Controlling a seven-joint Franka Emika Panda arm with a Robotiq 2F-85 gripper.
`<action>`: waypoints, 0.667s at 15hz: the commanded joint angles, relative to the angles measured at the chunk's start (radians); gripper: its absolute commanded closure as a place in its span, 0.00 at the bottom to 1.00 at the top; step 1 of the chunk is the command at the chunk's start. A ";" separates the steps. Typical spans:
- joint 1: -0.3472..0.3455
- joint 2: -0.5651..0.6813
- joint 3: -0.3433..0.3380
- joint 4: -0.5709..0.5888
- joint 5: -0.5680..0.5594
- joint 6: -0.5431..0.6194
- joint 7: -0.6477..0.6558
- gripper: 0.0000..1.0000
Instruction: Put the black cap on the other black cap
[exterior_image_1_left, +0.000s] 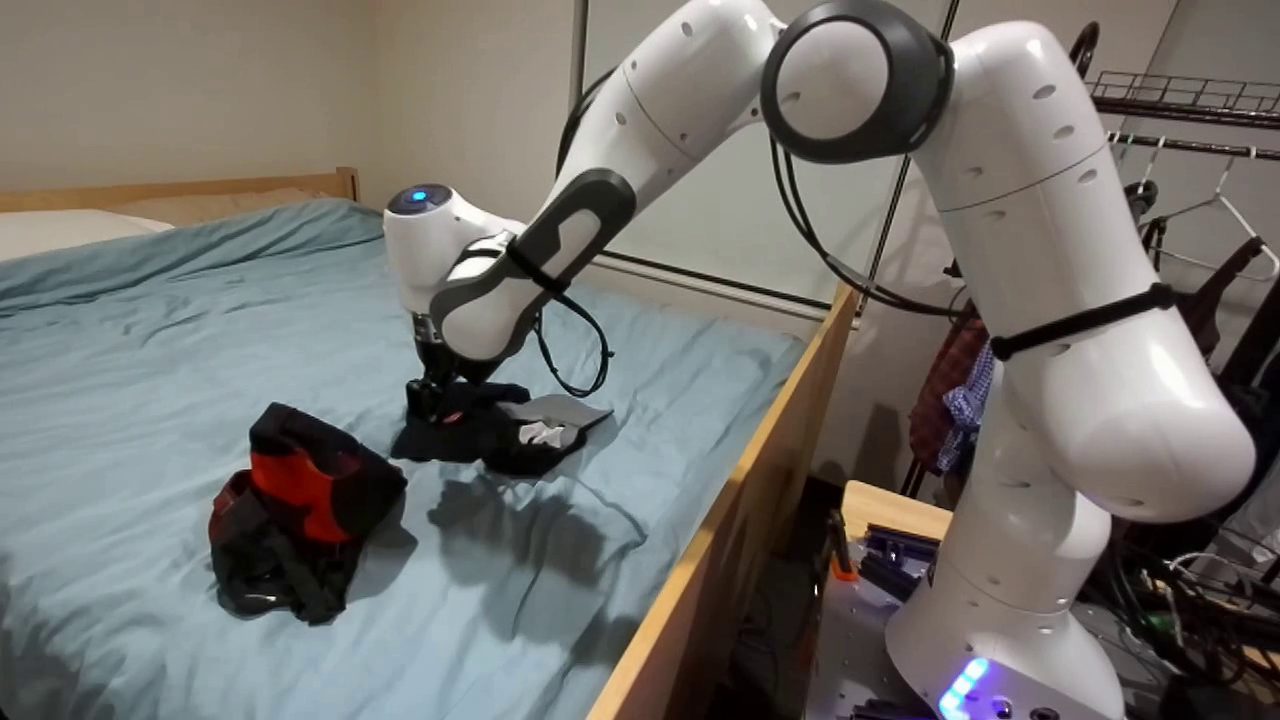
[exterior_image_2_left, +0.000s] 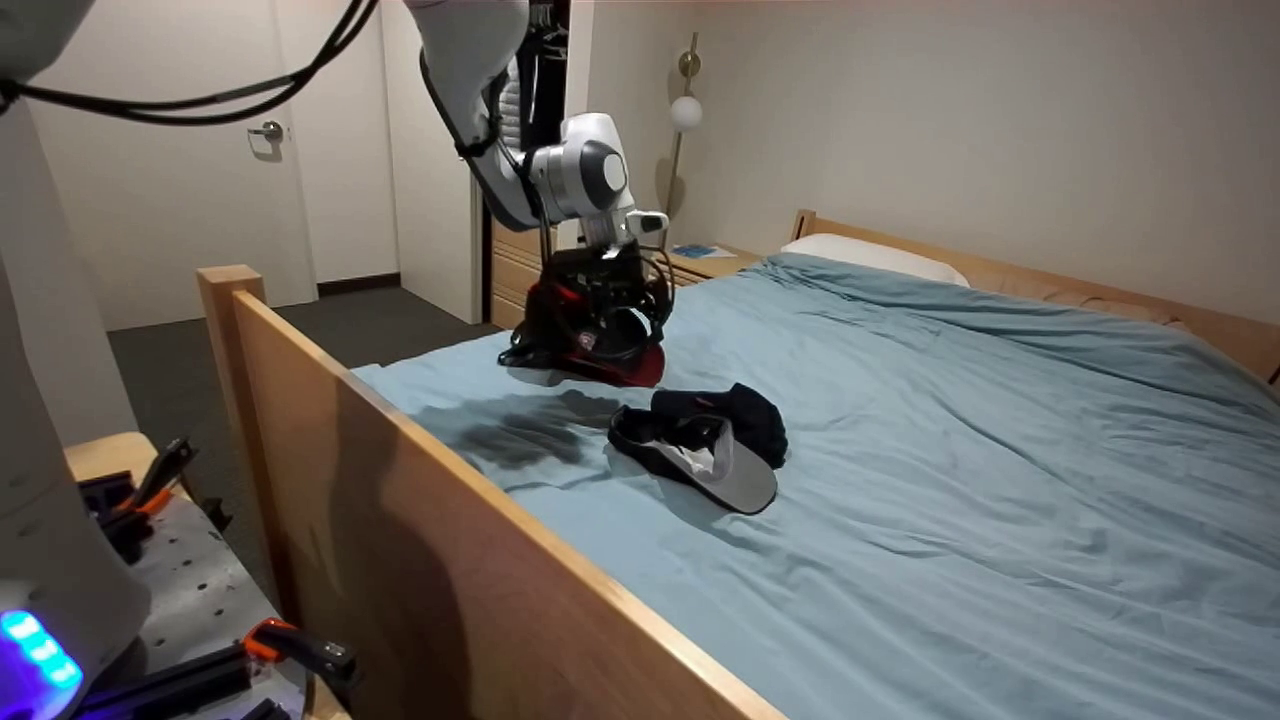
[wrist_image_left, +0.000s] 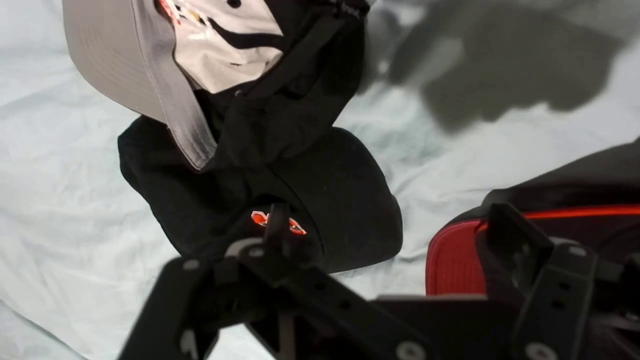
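A black cap with a small orange logo (wrist_image_left: 345, 195) lies on the bed; it also shows in both exterior views (exterior_image_1_left: 440, 440) (exterior_image_2_left: 765, 430). The other black cap, with a grey underbrim (wrist_image_left: 295, 112), lies upside down, partly on top of the logo cap. It also shows in both exterior views (exterior_image_1_left: 530, 460) (exterior_image_2_left: 745, 480). My gripper (wrist_image_left: 392, 225) is open and empty. In the wrist view one finger overlaps the logo and the other overlaps a red and black cap. In an exterior view the gripper (exterior_image_1_left: 428, 400) appears near the caps; contact cannot be told.
A red and black cap (exterior_image_1_left: 310, 490) sits apart on the blue sheet (exterior_image_1_left: 150, 400); it is partly behind the gripper in an exterior view (exterior_image_2_left: 640, 370). A wooden footboard (exterior_image_2_left: 450, 480) stands between the robot base and the bed. Cables (exterior_image_1_left: 600, 350) hang from the arm.
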 joint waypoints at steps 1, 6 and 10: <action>0.037 0.074 -0.039 0.069 0.026 -0.009 0.017 0.00; 0.025 0.240 -0.038 0.236 0.147 0.039 0.028 0.00; 0.077 0.370 -0.130 0.380 0.119 0.080 0.091 0.00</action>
